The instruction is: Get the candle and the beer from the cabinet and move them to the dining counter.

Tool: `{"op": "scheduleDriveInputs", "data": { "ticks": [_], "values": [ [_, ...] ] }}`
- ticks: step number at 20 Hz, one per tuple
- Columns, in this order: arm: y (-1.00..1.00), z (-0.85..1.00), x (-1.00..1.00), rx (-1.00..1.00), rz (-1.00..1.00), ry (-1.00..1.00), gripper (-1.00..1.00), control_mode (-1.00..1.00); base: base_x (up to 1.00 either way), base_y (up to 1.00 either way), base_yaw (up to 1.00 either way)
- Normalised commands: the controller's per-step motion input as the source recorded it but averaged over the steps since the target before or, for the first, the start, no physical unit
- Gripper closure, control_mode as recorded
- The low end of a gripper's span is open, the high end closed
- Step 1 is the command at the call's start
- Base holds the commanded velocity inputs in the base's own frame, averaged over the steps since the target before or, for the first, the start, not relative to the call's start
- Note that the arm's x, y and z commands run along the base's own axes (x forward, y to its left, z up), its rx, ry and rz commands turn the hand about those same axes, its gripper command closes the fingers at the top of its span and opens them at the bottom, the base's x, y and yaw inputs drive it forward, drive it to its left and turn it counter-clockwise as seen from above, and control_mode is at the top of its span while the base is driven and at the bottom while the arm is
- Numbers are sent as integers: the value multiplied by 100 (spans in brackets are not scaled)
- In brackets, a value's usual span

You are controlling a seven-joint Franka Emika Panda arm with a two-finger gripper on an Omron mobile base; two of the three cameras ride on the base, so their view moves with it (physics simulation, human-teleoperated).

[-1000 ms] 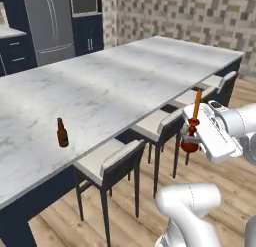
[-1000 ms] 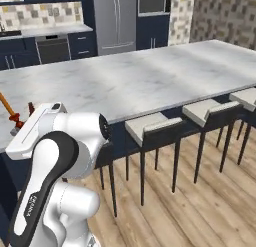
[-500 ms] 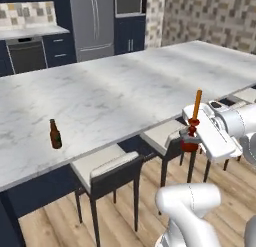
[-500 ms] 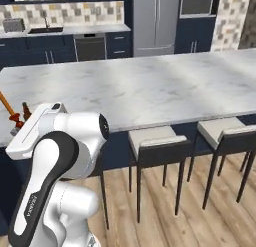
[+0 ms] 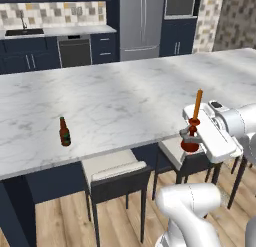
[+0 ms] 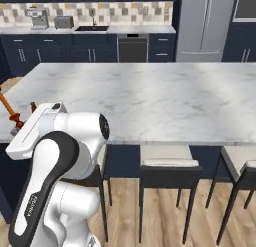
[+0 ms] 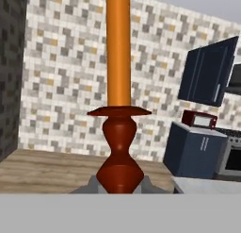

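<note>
Gripping the candle (image 5: 197,111), the claw (image 5: 191,136) hangs above stools (image 5: 116,172).

Table (image 5: 125,96): white marble, grey veins, smooth, bit shiny. Candle (image 7: 118,48): orange stick, smooth, waxy; holder dark red-brown, glossy. Beer (image 5: 64,132): brown glass, shiny. Floor (image 5: 60,221): pale wood planks. Fridge (image 5: 141,23): grey metal, smooth. Stool (image 6: 165,156) seat: pale, matt.
</note>
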Motion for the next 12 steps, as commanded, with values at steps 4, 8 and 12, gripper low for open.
{"op": "scheduleDriveInputs", "data": {
  "ticks": [4, 8, 12],
  "values": [
    [0, 0, 0, 0, 0, 0, 100, 100, 69, -21, 44],
    [0, 0, 0, 0, 0, 0, 100, 100, 66, -13, 36],
    [0, 0, 0, 0, 0, 0, 100, 100, 50, -7, 16]
  ]
}}
